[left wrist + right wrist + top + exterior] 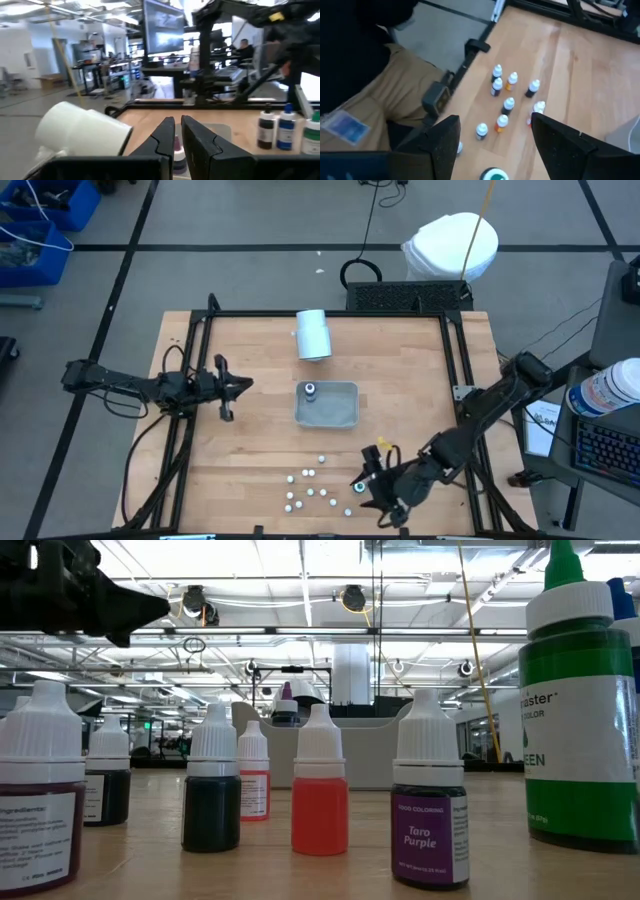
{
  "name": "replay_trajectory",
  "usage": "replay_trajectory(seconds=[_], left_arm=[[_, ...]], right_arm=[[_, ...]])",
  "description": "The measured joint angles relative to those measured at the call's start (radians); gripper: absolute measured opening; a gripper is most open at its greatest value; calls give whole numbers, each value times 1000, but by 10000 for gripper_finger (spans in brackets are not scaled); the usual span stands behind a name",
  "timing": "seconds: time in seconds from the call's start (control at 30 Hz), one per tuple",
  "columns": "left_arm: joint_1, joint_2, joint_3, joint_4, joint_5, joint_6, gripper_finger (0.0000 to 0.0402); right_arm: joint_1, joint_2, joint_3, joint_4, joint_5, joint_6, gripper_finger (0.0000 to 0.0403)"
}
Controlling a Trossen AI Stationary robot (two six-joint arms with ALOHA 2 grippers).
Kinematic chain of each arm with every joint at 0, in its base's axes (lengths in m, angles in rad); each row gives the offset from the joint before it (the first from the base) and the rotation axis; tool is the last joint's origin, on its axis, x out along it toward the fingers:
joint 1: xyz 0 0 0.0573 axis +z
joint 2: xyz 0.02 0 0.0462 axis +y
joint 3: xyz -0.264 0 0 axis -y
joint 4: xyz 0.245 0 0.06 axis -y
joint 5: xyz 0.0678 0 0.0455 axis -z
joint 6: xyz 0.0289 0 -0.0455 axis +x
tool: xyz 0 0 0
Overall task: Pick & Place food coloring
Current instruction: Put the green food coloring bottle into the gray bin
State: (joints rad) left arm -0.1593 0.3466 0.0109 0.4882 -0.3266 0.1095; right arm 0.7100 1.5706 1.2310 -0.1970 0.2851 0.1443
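Wooden table (250,450) holding grey tray (342,416); one food coloring bottle (310,390) inside, remaining bottles (312,485) clustered near it; right gripper (368,480) spread beside cluster, apparently for picking; left gripper (236,386) pinched together, waiting beside tray.

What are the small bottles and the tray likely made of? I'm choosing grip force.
The food coloring bottles look like translucent plastic, the liquid's color showing through, with ribbed white caps. The grey tray has a matte, even surface; plastic or painted metal, I can't tell which.

Small white-capped food coloring bottles (312,488) stand upright, clustered near the worktop's front edge — one more bottle (310,390) upright in the grey tray.
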Motion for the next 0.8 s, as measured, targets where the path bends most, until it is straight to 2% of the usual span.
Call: replay_trajectory(seconds=[0.2,0.37,0.8], left_arm=[[0,0,0,3,8,36,42],[1,0,0,2,8,48,42],[1,0,0,1,7,43,42]], right_arm=[[13,-59,-39,3,55,-15,183],[12,-71,-65,32,57,-18,153],[12,-71,-83,65,58,-37,117]])
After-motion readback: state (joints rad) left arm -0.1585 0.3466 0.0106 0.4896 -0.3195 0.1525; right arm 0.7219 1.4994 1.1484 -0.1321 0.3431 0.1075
